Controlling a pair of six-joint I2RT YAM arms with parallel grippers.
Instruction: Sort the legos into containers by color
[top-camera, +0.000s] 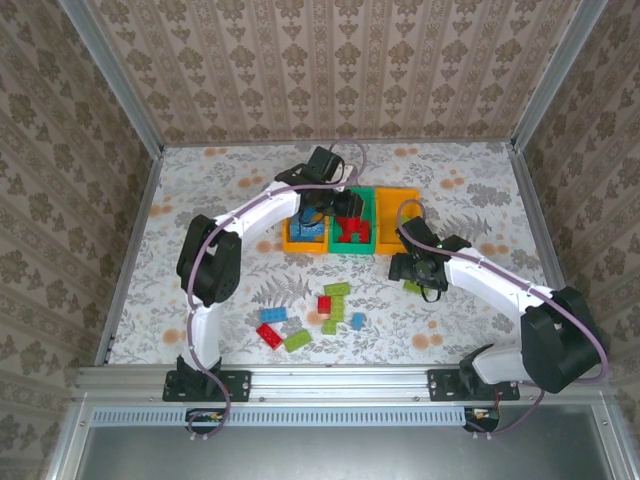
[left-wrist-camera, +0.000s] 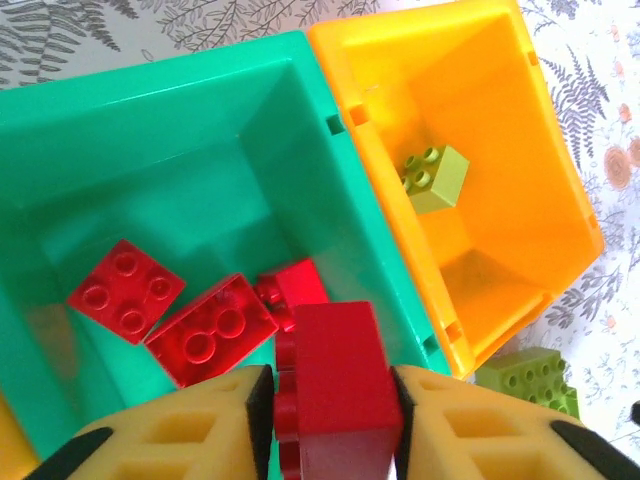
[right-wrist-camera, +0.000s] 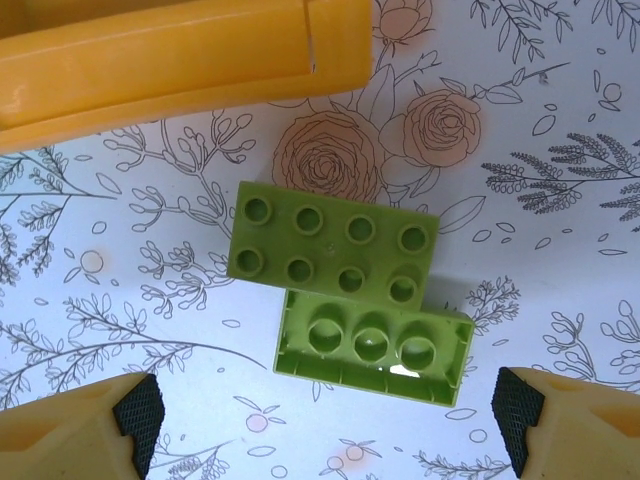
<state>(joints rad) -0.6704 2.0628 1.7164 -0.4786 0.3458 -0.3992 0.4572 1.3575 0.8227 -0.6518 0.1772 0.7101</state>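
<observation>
Counter: it is flat, with flowers and leaves drawn all over it.
Loose legos: a small bunch of red, blue and light green ones lies on the counter, in front of the bins.
Left orange bin: it is the first in the row of three. Blue bricks lie inside.
Left hand: it hangs over the green bin. Its two yellow pads press on a red brick from both sides.
Red brick: it is held between the pads, up above the other red ones.
Green bin: it is the middle one and touches the orange bin on its right. Three red bricks lie on its floor.
Right orange bin: one light green brick lies inside.
Right hand: it is low over the counter. Its fingers are wide apart and hold nothing.
Bumps-up green brick: it is on the counter, near the orange bin's wall but not touching it.
Flipped green brick: its hollow side shows. It touches the bumps-up one and lies between it and the right hand.
</observation>
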